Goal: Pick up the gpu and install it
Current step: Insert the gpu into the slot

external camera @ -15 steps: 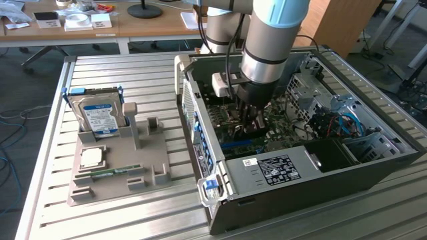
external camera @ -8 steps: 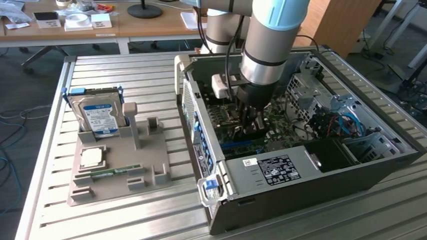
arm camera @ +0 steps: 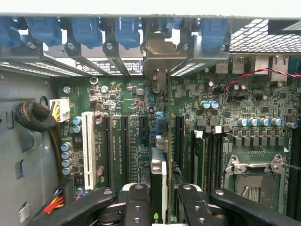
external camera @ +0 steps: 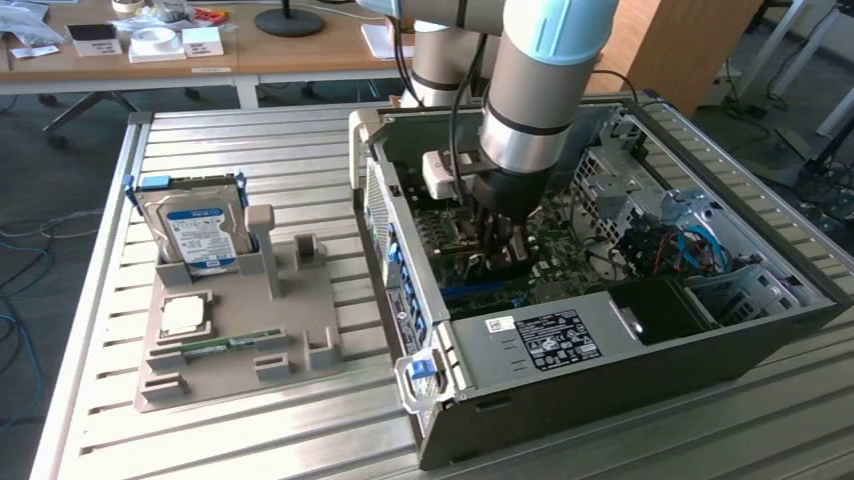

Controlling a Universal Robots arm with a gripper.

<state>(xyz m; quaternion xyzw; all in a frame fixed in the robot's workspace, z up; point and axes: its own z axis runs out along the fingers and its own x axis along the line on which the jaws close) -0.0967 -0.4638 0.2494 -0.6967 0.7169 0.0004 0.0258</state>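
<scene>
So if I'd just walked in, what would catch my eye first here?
Probably the robot arm reaching down into the open computer case, its gripper closed on the gpu, held edge-on over the green motherboard. Next, at the exterior view's left, a grey holder with a blue-labelled hard drive standing upright in it.

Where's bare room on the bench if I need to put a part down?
Free: slatted table behind the hard drive, and its strip in front of the grey holder. Crowded: inside the case, where the gripper holds the gpu over the motherboard.
</scene>
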